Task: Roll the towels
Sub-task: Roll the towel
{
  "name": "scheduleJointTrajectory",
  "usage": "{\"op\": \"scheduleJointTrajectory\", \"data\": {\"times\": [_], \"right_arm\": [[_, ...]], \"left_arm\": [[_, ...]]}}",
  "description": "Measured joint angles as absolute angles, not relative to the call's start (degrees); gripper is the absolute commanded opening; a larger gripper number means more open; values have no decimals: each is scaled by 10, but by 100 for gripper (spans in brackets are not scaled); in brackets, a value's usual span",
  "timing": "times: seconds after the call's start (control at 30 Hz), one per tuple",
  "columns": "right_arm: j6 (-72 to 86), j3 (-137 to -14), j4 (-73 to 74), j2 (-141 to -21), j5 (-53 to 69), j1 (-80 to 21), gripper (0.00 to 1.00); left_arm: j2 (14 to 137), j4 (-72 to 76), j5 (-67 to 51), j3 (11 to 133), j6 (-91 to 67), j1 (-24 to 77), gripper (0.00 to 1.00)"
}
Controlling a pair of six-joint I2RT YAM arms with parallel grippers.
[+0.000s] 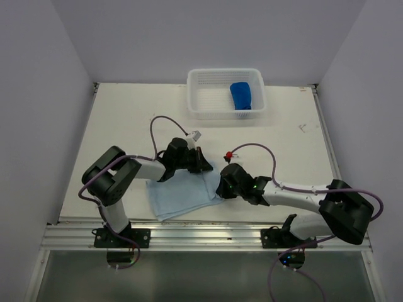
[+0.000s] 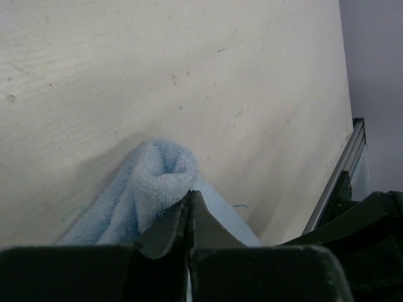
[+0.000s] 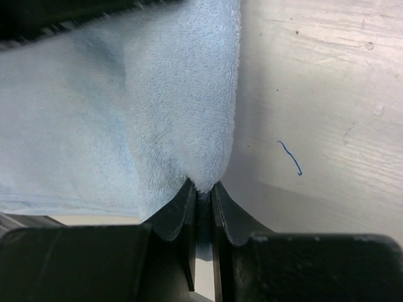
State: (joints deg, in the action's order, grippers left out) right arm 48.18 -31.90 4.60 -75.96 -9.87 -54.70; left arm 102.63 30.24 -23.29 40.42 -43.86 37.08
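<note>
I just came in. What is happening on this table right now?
Both arms hold the pale blue towel, which lies on the table near their bases. The left gripper and the right gripper are each shut on its edge. It is not yet rolled. The dark blue towel lies bundled in the white basket at the far side.
</note>
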Motion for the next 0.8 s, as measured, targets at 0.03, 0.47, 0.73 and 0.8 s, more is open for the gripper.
{"op": "scheduleJointTrajectory", "data": {"times": [0.03,0.47,0.73,0.8], "right_arm": [[476,-319,53,-757,-100,-547,0],[406,-348,138,-738,-143,-570,0],[380,-361,175,-735,-175,-588,0],[374,-365,182,-735,-184,-593,0]], "left_arm": [[1022,302,-237,404,-439,365,0],[987,276,-284,438,-437,308,0],[987,282,-312,438,-450,308,0],[987,281,-314,440,-455,309,5]]}}
